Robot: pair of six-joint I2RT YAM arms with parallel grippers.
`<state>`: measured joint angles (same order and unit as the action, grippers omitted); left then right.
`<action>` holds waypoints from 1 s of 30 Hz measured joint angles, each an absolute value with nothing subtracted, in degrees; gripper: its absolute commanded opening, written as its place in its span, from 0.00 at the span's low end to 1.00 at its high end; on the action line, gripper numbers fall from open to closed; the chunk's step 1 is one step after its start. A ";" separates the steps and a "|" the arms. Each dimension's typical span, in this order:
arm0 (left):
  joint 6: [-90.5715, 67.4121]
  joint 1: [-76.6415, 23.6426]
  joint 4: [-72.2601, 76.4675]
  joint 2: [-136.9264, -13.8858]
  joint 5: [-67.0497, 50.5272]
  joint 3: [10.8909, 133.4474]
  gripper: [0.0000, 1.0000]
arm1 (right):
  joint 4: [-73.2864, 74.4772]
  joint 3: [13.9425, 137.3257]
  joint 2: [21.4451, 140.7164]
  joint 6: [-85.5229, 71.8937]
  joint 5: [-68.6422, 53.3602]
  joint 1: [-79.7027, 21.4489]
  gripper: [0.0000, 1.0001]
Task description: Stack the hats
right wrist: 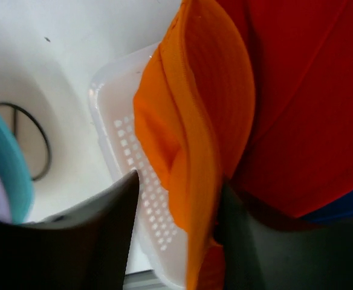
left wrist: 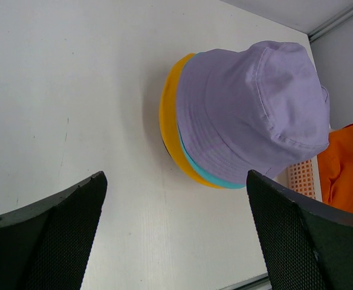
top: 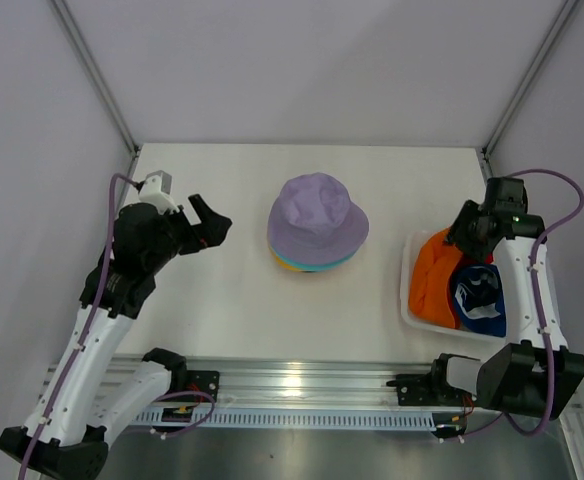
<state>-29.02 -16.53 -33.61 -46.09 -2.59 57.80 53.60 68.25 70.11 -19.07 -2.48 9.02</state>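
Observation:
A lavender hat point(top: 317, 215) tops a stack on a teal hat point(left wrist: 208, 176) and a yellow hat point(left wrist: 170, 121) at the table's middle. My left gripper point(top: 212, 225) is open and empty, left of the stack; in the left wrist view point(left wrist: 176, 175) the stack shows beyond its jaws. An orange hat point(top: 434, 275), a red hat point(right wrist: 309, 90) and a navy blue hat point(top: 480, 295) lie in the white basket point(top: 412, 312). My right gripper point(top: 469, 228) is over the basket, with its jaws open around the orange hat's brim point(right wrist: 191, 139); a gap shows beside the left finger.
The basket stands at the table's right edge, and its mesh wall shows in the right wrist view point(right wrist: 119, 136). A thin black wire ring point(right wrist: 34, 139) lies on the table under the stack's edge. Frame posts stand at the back corners.

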 measured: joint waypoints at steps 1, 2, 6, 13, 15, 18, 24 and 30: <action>-29.02 -16.51 -33.61 -46.11 -2.61 57.80 0.99 | 53.43 67.79 70.11 -18.63 -2.42 9.02 0.11; -29.04 -16.51 -33.61 -46.17 -2.63 57.80 0.99 | 53.21 67.40 70.11 -18.63 -2.74 9.02 0.00; -29.04 -16.47 -33.61 -46.76 -2.70 57.80 0.99 | 53.32 67.99 70.24 -18.90 -5.43 8.95 0.00; -29.06 -16.47 -33.61 -47.55 -2.76 57.80 0.99 | 58.39 84.95 70.65 -17.85 -10.74 5.80 0.00; -29.08 -16.47 -33.58 -48.05 -3.14 57.80 0.99 | 55.92 88.95 68.60 -18.72 -14.94 5.19 0.00; -29.12 -16.47 -33.56 -49.06 -3.68 57.80 0.99 | 47.86 89.01 62.59 -23.42 -22.61 4.97 0.00; -29.58 -16.34 -33.12 -52.36 -5.23 58.41 1.00 | 20.49 84.07 60.53 -34.79 -35.59 -1.63 0.00; -30.44 -15.99 -32.34 -53.36 -6.35 58.72 0.99 | 12.43 103.63 82.98 -33.65 -40.23 -16.21 0.00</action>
